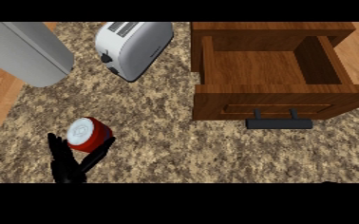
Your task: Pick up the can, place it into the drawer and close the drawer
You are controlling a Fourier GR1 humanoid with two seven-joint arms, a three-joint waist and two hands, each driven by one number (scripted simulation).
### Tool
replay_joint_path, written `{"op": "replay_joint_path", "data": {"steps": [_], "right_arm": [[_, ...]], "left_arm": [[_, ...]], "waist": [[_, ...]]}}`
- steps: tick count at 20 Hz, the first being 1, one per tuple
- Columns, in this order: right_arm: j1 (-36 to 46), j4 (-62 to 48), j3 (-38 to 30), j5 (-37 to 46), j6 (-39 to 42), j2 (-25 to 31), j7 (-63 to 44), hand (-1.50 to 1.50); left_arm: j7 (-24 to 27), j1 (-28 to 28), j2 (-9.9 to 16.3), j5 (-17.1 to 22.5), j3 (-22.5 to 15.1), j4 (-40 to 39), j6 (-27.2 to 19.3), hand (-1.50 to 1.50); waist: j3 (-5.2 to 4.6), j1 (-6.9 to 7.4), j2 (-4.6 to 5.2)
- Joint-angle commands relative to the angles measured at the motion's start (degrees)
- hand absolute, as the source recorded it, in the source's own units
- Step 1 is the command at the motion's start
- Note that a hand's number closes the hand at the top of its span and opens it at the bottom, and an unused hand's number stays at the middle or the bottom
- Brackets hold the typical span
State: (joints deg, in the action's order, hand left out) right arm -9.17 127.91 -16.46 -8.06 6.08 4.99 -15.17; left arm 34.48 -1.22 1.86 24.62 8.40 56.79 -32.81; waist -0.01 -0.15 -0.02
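A short red can point(89, 133) with a white lid stands on the speckled counter at the lower left. My left hand point(69, 167) comes up from the lower edge just below it. Its fingers point(56, 147) rise straight along the can's left side and its thumb point(102, 149) reaches up at the can's lower right; the hand is open, with the can in the gap between them. The wooden drawer point(273, 96) at the upper right is pulled out and empty, with a black handle point(279, 123) on its front. Only the tip of my right hand shows, at the lower right edge.
A white toaster point(133, 47) lies at the top centre, between the can and the drawer. A large grey rounded object point(32, 52) fills the upper left corner. Bare wood floor shows past the counter's left edge point(8, 92).
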Motion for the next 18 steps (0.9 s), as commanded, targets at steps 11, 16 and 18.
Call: {"op": "replay_joint_path", "data": {"steps": [11, 16, 18], "right_arm": [[0.27, 1.77, -2.1, -1.44, 1.15, 0.65, -1.83, -1.5], [4.17, -2.82, -0.46, 3.45, -0.85, -0.27, 0.91, -1.5], [3.57, -1.86, -0.55, 3.78, -0.2, 0.12, 0.64, -1.5]], "left_arm": [[5.05, 11.74, 3.91, 1.2, 3.69, -17.88, 14.25, 1.5], [3.81, 14.39, 1.83, 0.08, 1.69, -14.68, 12.49, 1.5], [5.33, 14.48, 2.91, 0.53, 2.64, -18.19, 16.29, 1.5]], "waist": [[-0.02, -0.26, 0.03], [0.0, 0.03, 0.03], [-0.01, -0.05, 0.04]]}}
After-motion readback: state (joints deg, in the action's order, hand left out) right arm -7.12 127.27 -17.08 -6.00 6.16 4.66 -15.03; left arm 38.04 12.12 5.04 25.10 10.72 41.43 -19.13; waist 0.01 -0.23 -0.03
